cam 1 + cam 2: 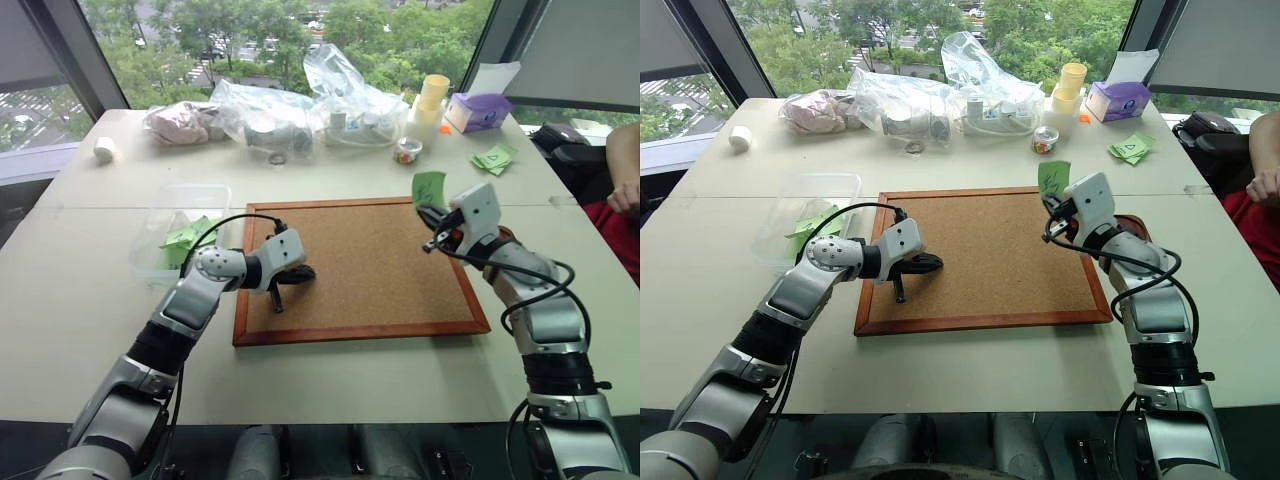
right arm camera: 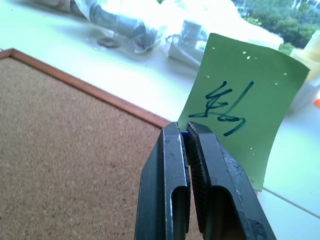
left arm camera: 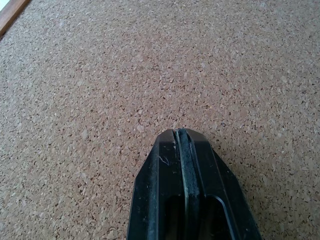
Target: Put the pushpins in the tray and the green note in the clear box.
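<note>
Right gripper (image 2: pixel 186 134) has its jaws clamped on the bottom edge of the green note (image 2: pixel 243 102), holding it upright in the air over the corkboard's (image 1: pixel 370 262) far right corner. Left gripper (image 3: pixel 183 134) sits with jaws pressed shut over the cork near the left frame. Beyond lie the clear box (image 1: pixel 178 238) with green slips (image 1: pixel 187 237) inside at left, plastic bags (image 1: pixel 300 110) along the tabletop's (image 1: pixel 80 280) far side, and loose green slips (image 1: pixel 494 157) far right.

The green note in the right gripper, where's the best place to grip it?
By its lower edge, from below, as the right gripper holds the green note now: the slip stands upright, scribble clear above the shut fingertips.
</note>
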### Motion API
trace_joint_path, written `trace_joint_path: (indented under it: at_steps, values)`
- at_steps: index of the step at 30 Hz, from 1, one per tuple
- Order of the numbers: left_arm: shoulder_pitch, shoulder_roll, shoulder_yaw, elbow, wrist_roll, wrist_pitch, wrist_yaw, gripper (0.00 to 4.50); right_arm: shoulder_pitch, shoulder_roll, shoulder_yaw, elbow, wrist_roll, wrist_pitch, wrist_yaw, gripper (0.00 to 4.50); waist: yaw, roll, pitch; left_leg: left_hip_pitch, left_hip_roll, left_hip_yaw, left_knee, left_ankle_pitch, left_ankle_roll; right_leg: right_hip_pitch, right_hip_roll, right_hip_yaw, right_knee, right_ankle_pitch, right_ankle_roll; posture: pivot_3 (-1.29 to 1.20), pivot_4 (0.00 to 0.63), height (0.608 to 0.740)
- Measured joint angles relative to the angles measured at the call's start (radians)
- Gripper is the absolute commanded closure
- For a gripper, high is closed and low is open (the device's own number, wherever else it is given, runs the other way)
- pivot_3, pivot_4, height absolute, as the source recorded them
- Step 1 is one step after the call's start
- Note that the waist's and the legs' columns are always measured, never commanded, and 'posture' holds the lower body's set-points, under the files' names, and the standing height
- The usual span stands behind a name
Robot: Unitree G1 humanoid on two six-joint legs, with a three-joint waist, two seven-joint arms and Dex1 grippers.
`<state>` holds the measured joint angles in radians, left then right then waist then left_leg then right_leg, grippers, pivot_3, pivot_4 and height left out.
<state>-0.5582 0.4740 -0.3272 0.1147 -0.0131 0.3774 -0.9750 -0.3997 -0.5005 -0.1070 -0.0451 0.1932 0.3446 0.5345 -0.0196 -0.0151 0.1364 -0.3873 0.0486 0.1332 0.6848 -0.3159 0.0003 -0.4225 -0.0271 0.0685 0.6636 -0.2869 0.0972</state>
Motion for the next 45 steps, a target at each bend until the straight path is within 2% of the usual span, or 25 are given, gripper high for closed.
trace_joint_path:
  at_steps: [2, 5, 9, 12, 15, 19, 27, 32, 35, 42, 45]
  values:
    - [-0.005, -0.013, 0.015, 0.002, -0.02, 0.012, -0.002, 4.5, 0.012, 0.003, 0.003, -0.003, 0.003, 0.015, 0.0, 4.36, 0.001, 0.0, 0.0, 0.0, 0.0, 0.0, 0.0, 0.0, 0.0, 0.0, 0.0, 0.0, 0.0, 0.0, 0.0, 0.0, 0.15, 0.738]
    - [-0.004, -0.072, 0.09, 0.016, -0.114, 0.12, -0.002, 3.51, 0.028, 0.003, 0.005, -0.034, 0.007, 0.026, 0.004, 4.5, 0.006, 0.0, 0.001, -0.004, 0.0, 0.0, 0.001, 0.0, 0.0, -0.003, -0.001, 0.0, 0.0, 0.0, 0.0, 0.0, 0.15, 0.738]
    - [-0.083, -0.149, 0.225, 0.012, -0.292, 0.276, 0.018, 1.58, 0.035, -0.011, 0.015, -0.081, 0.008, 0.04, 0.022, 4.5, 0.005, -0.003, 0.003, -0.005, -0.001, -0.001, 0.001, 0.001, -0.001, -0.004, -0.001, 0.0, 0.0, 0.0, 0.0, 0.0, 0.15, 0.738]
    - [-0.175, -0.186, 0.319, 0.013, -0.377, 0.313, 0.051, 0.05, 0.05, -0.044, 0.014, -0.116, 0.007, 0.045, 0.035, 4.5, 0.003, -0.003, 0.003, -0.005, -0.001, -0.001, 0.001, 0.001, -0.002, -0.004, 0.0, 0.0, 0.0, 0.0, 0.0, 0.0, 0.15, 0.738]
    - [-0.31, -0.302, 0.418, 0.151, -0.436, 0.336, 0.165, 0.05, 0.07, -0.07, 0.023, -0.176, 0.005, 0.05, 0.056, 4.5, 0.008, -0.003, 0.004, -0.005, -0.002, -0.002, 0.001, 0.001, -0.001, -0.004, -0.001, 0.0, -0.001, 0.0, 0.0, 0.0, 0.15, 0.738]
    - [-0.394, -0.382, 0.43, 0.304, -0.477, 0.363, 0.193, 0.05, 0.071, -0.078, 0.053, -0.222, -0.018, 0.041, 0.06, 4.5, -0.001, -0.004, 0.004, -0.005, -0.004, -0.002, 0.0, 0.001, -0.002, -0.004, 0.0, 0.0, -0.001, 0.0, 0.0, 0.0, 0.15, 0.738]
    - [-0.518, -0.471, 0.454, 0.605, -0.481, 0.312, 0.15, 0.05, 0.071, -0.062, 0.08, -0.272, -0.034, 0.057, 0.026, 4.5, 0.002, -0.004, 0.004, -0.005, -0.003, -0.002, 0.0, 0.002, -0.003, -0.004, 0.001, 0.0, -0.001, 0.0, 0.0, 0.0, 0.15, 0.738]
    - [-0.573, -0.485, 0.472, 0.733, -0.48, 0.263, 0.108, 0.05, 0.072, -0.059, 0.091, -0.308, -0.036, 0.07, 0.006, 4.5, 0.002, -0.004, 0.004, -0.005, -0.003, -0.002, 0.0, 0.002, -0.003, -0.004, 0.001, 0.0, -0.001, 0.0, 0.0, 0.0, 0.15, 0.738]
    - [-0.602, -0.5, 0.48, 0.804, -0.478, 0.233, 0.104, 0.9, 0.072, -0.058, 0.095, -0.325, -0.036, 0.081, 0.0, 4.5, 0.003, -0.004, 0.004, -0.005, -0.004, -0.002, 0.0, 0.002, -0.003, -0.004, 0.001, 0.0, -0.002, 0.0, 0.0, 0.0, 0.15, 0.738]
    - [-0.633, -0.519, 0.505, 0.867, -0.478, 0.221, 0.056, 4.44, 0.072, -0.058, 0.104, -0.352, -0.038, 0.091, -0.005, 4.5, 0.002, -0.004, 0.004, -0.006, -0.004, -0.002, 0.0, 0.002, -0.003, -0.005, 0.001, 0.0, -0.002, 0.0, 0.0, 0.0, 0.15, 0.738]
    - [-0.633, -0.519, 0.508, 0.872, -0.478, 0.224, 0.04, 4.48, 0.072, -0.058, 0.113, -0.355, -0.046, 0.091, -0.006, 4.5, 0.001, -0.004, 0.004, -0.006, -0.004, -0.002, 0.0, 0.002, -0.003, -0.005, 0.001, 0.0, -0.002, 0.0, 0.0, 0.0, 0.15, 0.738]
